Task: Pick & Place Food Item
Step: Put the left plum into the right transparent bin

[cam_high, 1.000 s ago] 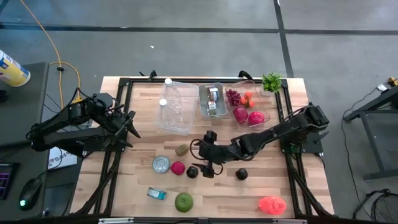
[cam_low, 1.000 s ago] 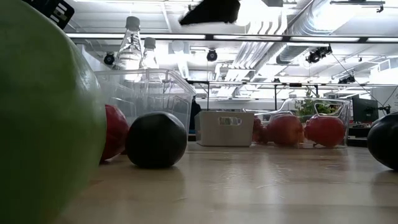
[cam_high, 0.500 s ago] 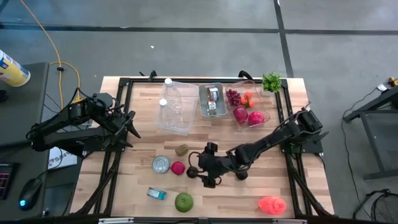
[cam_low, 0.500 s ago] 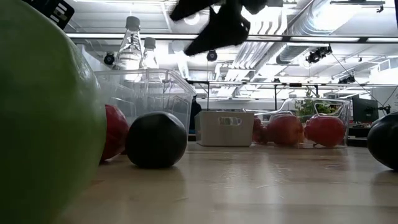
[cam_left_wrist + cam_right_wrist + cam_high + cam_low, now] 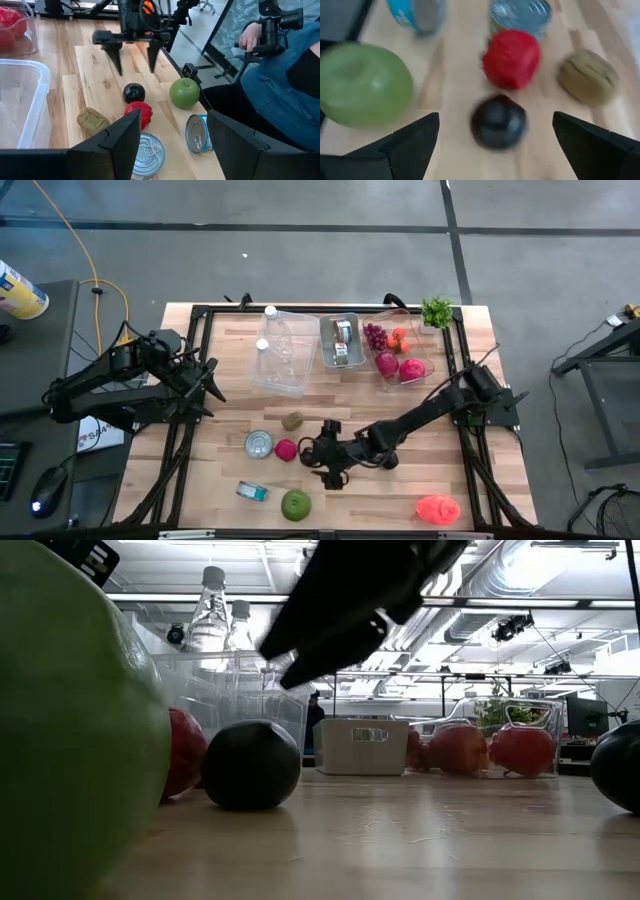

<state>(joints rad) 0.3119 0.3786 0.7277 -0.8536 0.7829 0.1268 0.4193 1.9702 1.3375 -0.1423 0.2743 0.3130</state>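
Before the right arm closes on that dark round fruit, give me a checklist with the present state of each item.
1. Right tool open: ok, both fingers spread wide.
2. Dark round fruit centred between the fingers: ok in the right wrist view.
3. Tool down at grasp height: not ok, in the low view it hangs above the fruit.
4. Red fruit clear of the fingers: cannot tell, it lies close behind the target.
5. Green apple out of the path: ok, off to one side.
6. Left tool out of the way: ok, back at the table's left side, open.
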